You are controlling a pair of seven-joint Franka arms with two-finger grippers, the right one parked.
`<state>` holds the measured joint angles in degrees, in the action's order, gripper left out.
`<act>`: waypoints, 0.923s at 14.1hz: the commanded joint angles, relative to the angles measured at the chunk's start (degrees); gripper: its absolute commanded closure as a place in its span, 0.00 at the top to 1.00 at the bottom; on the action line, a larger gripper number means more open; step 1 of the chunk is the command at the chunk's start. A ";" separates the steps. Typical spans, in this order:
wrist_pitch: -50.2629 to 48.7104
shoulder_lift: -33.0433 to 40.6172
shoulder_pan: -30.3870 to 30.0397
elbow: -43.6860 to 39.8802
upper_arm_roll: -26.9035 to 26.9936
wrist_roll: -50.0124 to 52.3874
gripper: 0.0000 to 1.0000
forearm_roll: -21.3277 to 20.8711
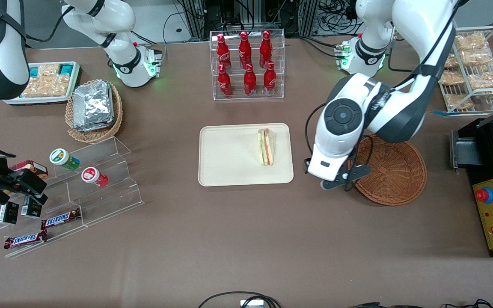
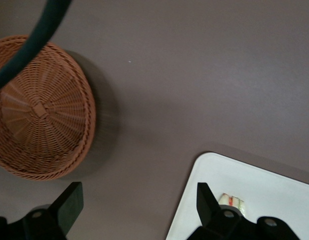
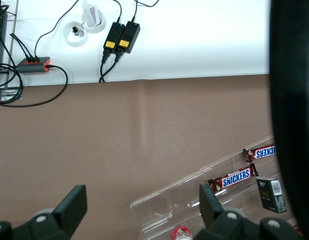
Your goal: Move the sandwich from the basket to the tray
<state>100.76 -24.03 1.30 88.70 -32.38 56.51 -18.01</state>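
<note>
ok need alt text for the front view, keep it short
A wrapped sandwich lies on a cream tray at the centre of a brown table. Beside the tray, the working arm's open pincer hangs over the table at the edge of an empty reddish wicker basket.

A matt, smooth brown covering is seen on the table [image 1: 238, 239]. The basket [image 1: 394, 175] is woven of reddish-brown wicker, ribbed and rough. The tray [image 1: 229, 156] looks like smooth, matt cream plastic. The sandwich [image 1: 266, 146] shows soft white bread. The gripper [image 2: 139, 205], held above the table between basket and tray with fingers [image 2: 70, 202] spread apart, is made of matt black plastic. Crinkled, shiny foil packets [image 1: 93, 105] lie in a tan wicker basket [image 1: 116, 122]. Glossy red bottles [image 1: 246, 62] stand in a clear acrylic rack [image 1: 283, 64].
</note>
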 commanded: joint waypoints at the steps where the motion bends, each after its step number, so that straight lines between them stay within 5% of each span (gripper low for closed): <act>1: -2.22 3.02 -1.91 0.68 0.12 -2.52 1.00 -0.19; 9: -10.12 16.90 -1.12 3.32 17.24 -32.48 1.00 13.34; 13: -16.81 21.91 -1.65 3.32 21.29 -45.14 1.00 14.93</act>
<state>85.88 -5.81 -0.09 89.75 -12.71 17.12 -4.28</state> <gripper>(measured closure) 0.000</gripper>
